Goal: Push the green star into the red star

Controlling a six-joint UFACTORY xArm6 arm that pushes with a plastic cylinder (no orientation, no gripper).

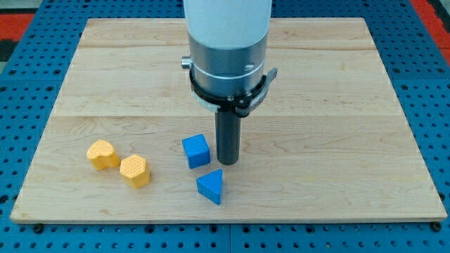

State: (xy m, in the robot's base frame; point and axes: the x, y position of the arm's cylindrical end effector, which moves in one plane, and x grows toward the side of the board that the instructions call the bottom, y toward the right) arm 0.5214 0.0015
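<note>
No green star and no red star shows in the camera view; the arm's body may hide part of the board behind it. My tip (pixel 228 161) rests on the wooden board (pixel 337 140) near its middle bottom. A blue cube (pixel 196 150) lies just to the tip's left, a small gap apart. A blue triangular block (pixel 211 186) lies below and slightly left of the tip. The arm's white and grey body (pixel 228 49) rises above the tip toward the view's top.
A yellow heart-shaped block (pixel 103 154) and a yellow hexagonal block (pixel 134 171) lie side by side at the board's bottom left. A blue pegboard surface (pixel 429 105) surrounds the board.
</note>
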